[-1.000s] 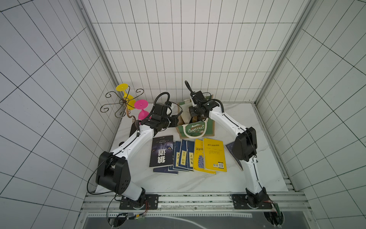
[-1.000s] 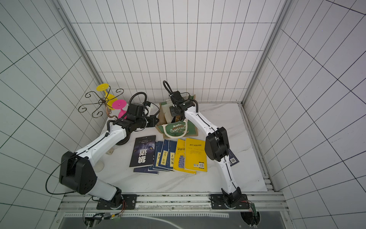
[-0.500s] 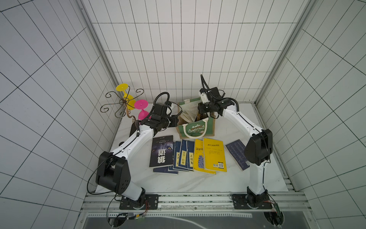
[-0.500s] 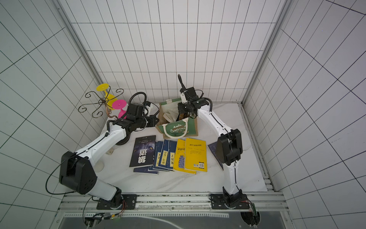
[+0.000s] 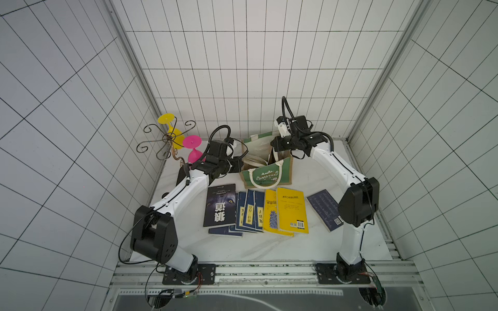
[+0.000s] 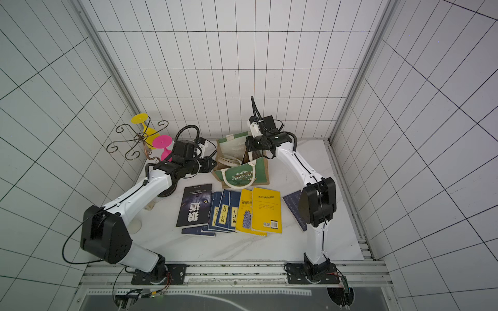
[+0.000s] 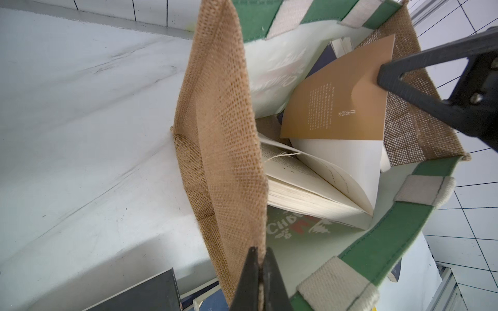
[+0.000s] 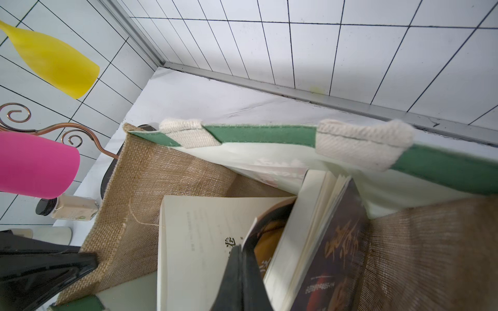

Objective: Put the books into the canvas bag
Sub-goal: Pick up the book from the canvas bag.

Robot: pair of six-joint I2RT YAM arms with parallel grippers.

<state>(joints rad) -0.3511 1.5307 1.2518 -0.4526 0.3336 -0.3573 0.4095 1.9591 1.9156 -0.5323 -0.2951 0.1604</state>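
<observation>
in both top views the canvas bag is seen upright at the back of the worktop, mouth open. the left hand is set at its side and the right hand is raised over the mouth. the books are laid flat in a row before the bag, with one navy book apart.

in the left wrist view the left hand is pinched narrow on the bag's jute wall. a tan book cover inside the bag is gripped by the right hand.

in the right wrist view the right hand is closed tight on a thin cover, beside a dark-covered book stood in the bag.
</observation>
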